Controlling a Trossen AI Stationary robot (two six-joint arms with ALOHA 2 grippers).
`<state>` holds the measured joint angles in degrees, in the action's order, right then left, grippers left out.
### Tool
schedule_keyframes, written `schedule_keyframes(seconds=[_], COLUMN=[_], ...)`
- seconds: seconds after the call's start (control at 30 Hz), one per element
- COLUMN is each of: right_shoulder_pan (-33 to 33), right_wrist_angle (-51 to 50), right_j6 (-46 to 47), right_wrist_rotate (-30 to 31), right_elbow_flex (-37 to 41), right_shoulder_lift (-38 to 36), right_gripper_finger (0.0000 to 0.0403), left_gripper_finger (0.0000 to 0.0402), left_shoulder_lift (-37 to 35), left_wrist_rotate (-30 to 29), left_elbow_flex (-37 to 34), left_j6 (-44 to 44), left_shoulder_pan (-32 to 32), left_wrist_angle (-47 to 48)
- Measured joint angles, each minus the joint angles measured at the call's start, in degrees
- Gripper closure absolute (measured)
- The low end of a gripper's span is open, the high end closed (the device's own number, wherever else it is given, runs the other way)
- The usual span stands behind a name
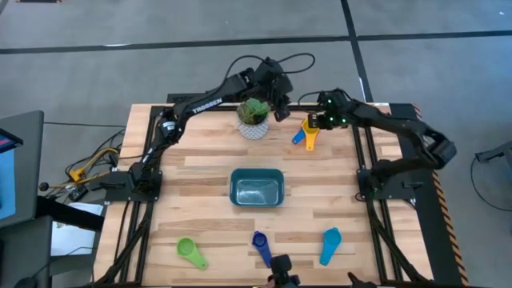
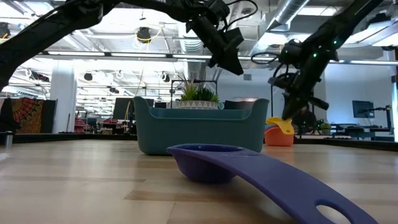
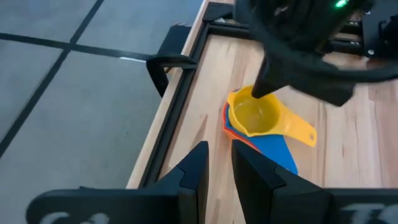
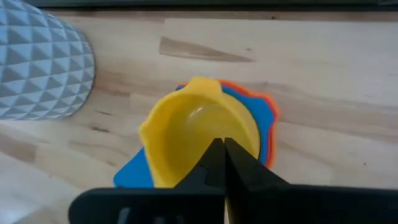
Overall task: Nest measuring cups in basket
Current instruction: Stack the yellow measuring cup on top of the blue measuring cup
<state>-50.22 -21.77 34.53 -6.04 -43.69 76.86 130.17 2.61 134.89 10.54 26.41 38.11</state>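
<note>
Along the bottom edge of the high view, the green cup (image 1: 186,250), dark blue cup (image 1: 260,241) and light blue cup (image 1: 330,242) lie apart on the desk (image 1: 200,196). At frame centre stands the teal basket (image 1: 257,189). Farther up, right of centre, the yellow cup (image 1: 309,128) sits nested on an orange and a blue cup; the right claw (image 4: 222,149) is pressed together on the yellow cup's rim. The left claw (image 1: 282,108) hangs just right of the white plant pot (image 1: 254,122), fingers narrowly parted, holding nothing.
</note>
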Motion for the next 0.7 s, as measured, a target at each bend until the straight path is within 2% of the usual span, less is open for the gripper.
schedule_keyframes(seconds=[0.27, 0.37, 0.47, 0.6, 0.7], right_shoulder_pan=[-0.95, -0.04, 2.88, 6.48, 7.98], right_wrist_angle=[1.34, 1.02, 0.88, -0.56, -6.92], right_j6=[-0.12, -0.04, 1.61, 2.81, 3.07], right_wrist_rotate=[-0.33, -2.36, -1.96, 2.95, 6.50], right_elbow_flex=[-0.01, -0.01, -0.01, -0.07, -0.12], right_shoulder_lift=[3.88, 3.87, 0.69, -5.01, -8.51], right_gripper_finger=[0.0396, 0.0391, 0.0380, 0.0382, 0.0392], left_gripper_finger=[0.0343, 0.0343, 0.0343, 0.0343, 0.0343], left_shoulder_lift=[-0.04, -0.04, -0.04, -0.04, -0.04], left_wrist_rotate=[0.00, -0.02, -0.23, -0.29, -0.31], left_elbow_flex=[0.00, 0.00, 0.00, 0.00, 0.00], left_j6=[0.31, 0.31, 0.33, 0.05, 0.20], left_shoulder_pan=[0.00, 0.00, 0.11, 0.39, 0.46], left_wrist_angle=[1.57, 1.53, 1.82, 2.82, 4.16])
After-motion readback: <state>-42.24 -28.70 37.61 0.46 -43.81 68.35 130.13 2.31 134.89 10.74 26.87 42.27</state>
